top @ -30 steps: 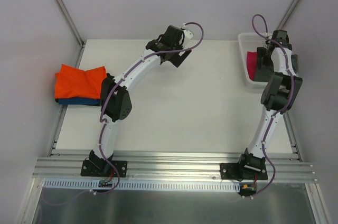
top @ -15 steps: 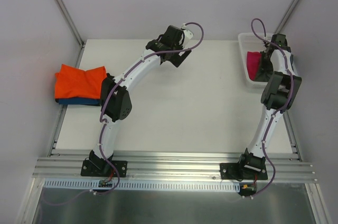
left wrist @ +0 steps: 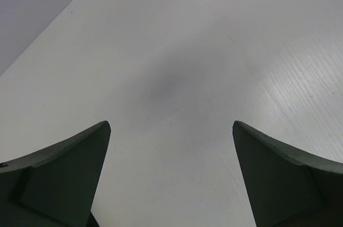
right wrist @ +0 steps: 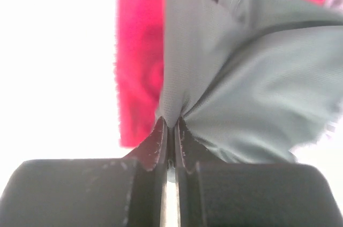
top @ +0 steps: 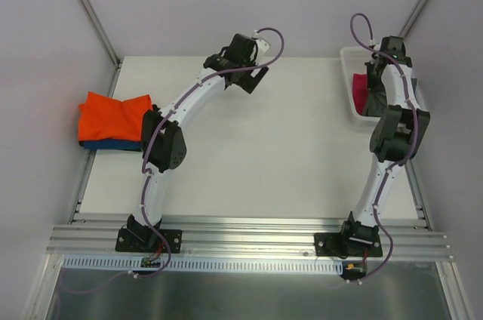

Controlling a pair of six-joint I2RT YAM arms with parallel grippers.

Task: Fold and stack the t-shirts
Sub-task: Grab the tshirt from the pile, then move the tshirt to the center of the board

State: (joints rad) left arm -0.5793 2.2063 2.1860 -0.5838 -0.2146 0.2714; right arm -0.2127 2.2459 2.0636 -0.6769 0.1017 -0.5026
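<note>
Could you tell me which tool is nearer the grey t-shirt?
Right. The right tool is pinching the grey t-shirt at the basket; the left tool hangs open above the table, far off.

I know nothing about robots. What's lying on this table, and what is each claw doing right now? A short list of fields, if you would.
Left stack: bright orange folded t-shirt lying on a blue t-shirt
Far right: white plastic basket holding a magenta pink t-shirt
Right gripper: shut, pinching a dark grey t-shirt
Left gripper: open, holding nothing, above the bare white table
</note>
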